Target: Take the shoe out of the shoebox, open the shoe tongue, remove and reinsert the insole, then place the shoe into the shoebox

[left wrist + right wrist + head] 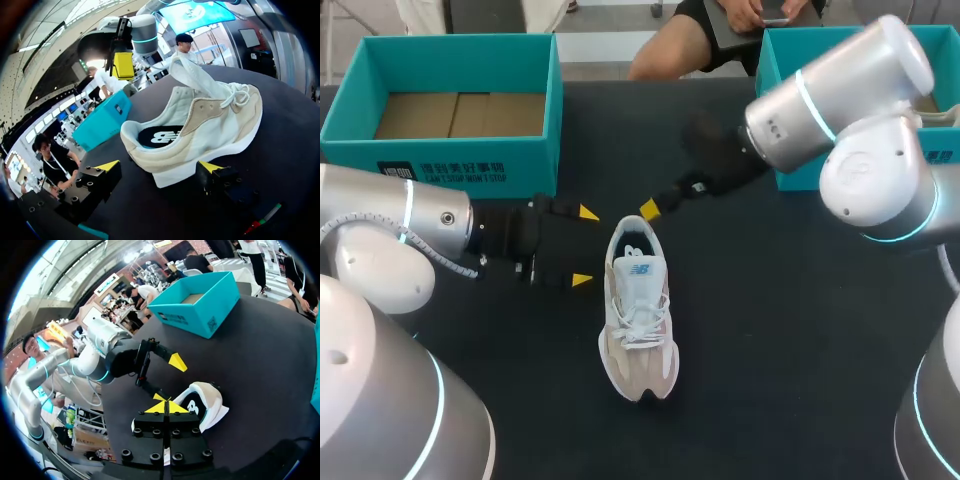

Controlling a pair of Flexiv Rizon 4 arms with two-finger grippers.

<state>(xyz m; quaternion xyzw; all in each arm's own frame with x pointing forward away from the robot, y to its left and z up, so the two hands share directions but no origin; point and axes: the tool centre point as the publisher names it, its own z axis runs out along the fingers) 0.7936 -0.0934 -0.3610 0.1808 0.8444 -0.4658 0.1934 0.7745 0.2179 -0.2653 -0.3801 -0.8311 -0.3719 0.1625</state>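
Just ahead of the left jaws, spread wide, a white-and-beige lace-up sneaker [638, 310] stands on the black worktop [770, 330] (out of the teal cardboard shoebox [460, 150]). Right jaws, pressed together and empty, hover at its heel. I'd brace the heel with the left first, then lift the tongue [192, 75] gently.

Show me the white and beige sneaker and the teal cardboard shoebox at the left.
white and beige sneaker [638, 316], head view, on its laces.
teal cardboard shoebox [530, 160], head view, on its front wall.

Left end effector [585, 246], right end effector [650, 208] crowd shoe [638, 320] heel; toe side free.
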